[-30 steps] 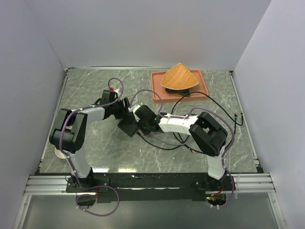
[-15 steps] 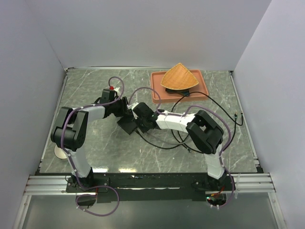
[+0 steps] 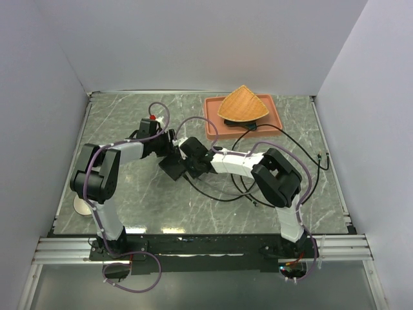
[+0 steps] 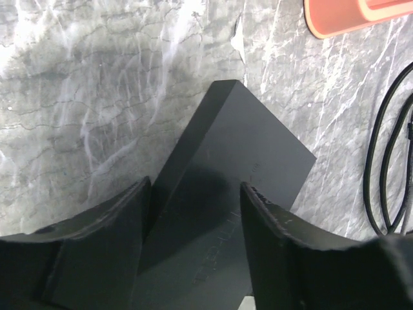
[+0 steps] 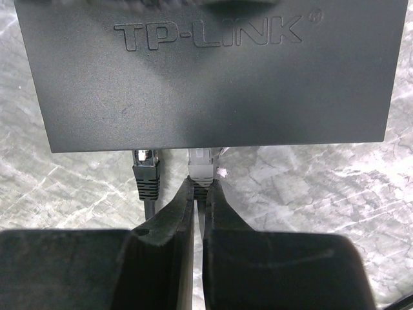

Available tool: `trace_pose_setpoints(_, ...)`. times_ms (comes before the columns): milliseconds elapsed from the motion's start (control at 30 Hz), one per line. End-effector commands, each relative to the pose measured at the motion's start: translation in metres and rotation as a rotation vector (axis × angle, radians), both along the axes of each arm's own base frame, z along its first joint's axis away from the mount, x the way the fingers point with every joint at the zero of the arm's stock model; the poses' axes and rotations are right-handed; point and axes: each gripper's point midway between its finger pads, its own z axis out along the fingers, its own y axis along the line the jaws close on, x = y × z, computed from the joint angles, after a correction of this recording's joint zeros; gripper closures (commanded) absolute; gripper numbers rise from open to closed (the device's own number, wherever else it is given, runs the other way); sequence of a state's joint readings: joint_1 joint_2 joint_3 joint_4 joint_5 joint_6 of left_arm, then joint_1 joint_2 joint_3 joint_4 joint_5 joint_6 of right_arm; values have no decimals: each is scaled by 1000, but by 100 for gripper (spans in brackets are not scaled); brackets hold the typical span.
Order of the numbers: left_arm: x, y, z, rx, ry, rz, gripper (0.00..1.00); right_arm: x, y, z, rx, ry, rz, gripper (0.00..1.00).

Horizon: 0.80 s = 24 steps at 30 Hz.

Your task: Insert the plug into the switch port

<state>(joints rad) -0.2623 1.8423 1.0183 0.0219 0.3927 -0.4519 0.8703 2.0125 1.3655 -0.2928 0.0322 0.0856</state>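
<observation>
The flat matte-black switch box [image 3: 173, 168] lies mid-table and is marked TP-LINK in the right wrist view [image 5: 206, 71]. My left gripper [image 3: 169, 150] straddles the box [image 4: 219, 168], one finger [image 4: 119, 216] at each long side, not shut on it. My right gripper [image 5: 200, 188] is shut on a pale plug [image 5: 201, 166], whose tip is at the box's near edge. I cannot tell how deep the tip sits. A black plug [image 5: 145, 169] sits in the neighbouring port. The ports themselves are hidden under the edge.
A terracotta tray [image 3: 213, 126] at the back right holds a wedge-shaped orange piece [image 3: 242, 104]. Its corner shows in the left wrist view [image 4: 348, 13]. Black cables [image 3: 258, 145] loop over the table right of the box. A white disc [image 3: 80, 205] lies at the near left.
My right gripper has moved a little left and forward, bringing the plug up to the box edge. The left gripper and the box have barely shifted.
</observation>
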Motion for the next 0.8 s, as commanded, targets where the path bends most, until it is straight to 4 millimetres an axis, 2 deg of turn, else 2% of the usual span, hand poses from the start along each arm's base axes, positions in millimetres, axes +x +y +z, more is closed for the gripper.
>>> trace_pose_setpoints(0,-64,-25,-11,-39,245,-75,31,48,47,83,321,-244,-29,95)
trace_pose_setpoints(33,-61,-23,-8,-30,232,-60,30,44,44,87,327,-245,-31,92)
trace_pose_setpoints(100,-56,-14,-6,-10,217,-11,24,34,33,75,306,-217,-43,83)
trace_pose_setpoints(133,-55,-10,-5,-4,214,3,23,30,30,81,316,-221,-39,80)
trace_pose_setpoints(200,-51,-3,-3,1,205,35,21,20,24,76,303,-204,-30,70)
trace_pose_setpoints(333,-46,11,3,7,187,93,17,11,10,84,279,-215,-42,52)
trace_pose_setpoints(367,-45,14,4,12,182,110,16,10,8,86,278,-224,-44,42)
trace_pose_setpoints(400,-42,19,9,14,164,132,14,6,0,83,252,-216,-53,37)
trace_pose_setpoints(433,-41,22,11,17,155,145,14,7,-6,91,252,-233,-72,27)
trace_pose_setpoints(500,-38,30,21,25,120,182,11,5,-15,102,248,-261,-85,16)
trace_pose_setpoints(533,-37,33,25,31,107,194,10,9,-22,107,238,-284,-114,3)
trace_pose_setpoints(633,-31,43,45,42,32,245,6,9,-37,122,237,-316,-150,1)
trace_pose_setpoints(733,-29,47,70,27,-54,274,2,17,-62,132,246,-328,-239,1)
trace_pose_setpoints(767,-30,49,75,23,-72,279,1,25,-77,130,248,-321,-286,1)
